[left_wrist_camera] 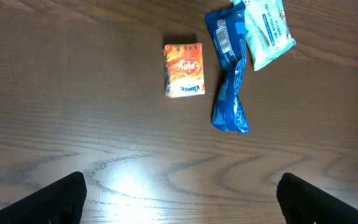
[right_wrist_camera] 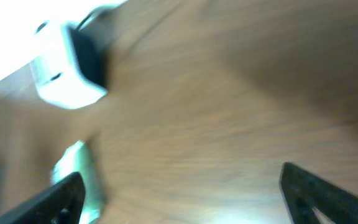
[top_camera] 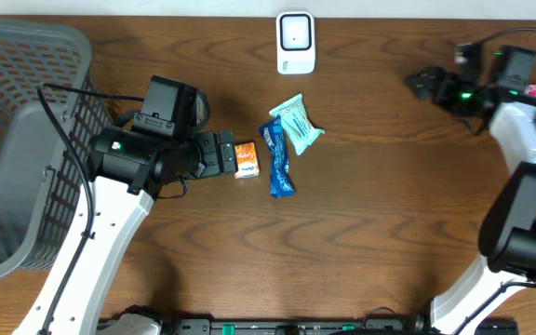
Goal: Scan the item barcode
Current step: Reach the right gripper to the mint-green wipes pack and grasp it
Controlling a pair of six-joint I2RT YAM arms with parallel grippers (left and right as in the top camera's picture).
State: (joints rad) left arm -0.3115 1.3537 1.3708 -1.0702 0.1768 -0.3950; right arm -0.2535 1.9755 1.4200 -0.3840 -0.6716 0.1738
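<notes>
The left gripper is spread wide and empty, held high near a small orange box on the wooden table. A blue packet and a mint-green wipes pack lie next to the box. The right gripper, its jaws wide apart with nothing between them, is well off to the right, and the white barcode scanner stands at the far edge.
</notes>
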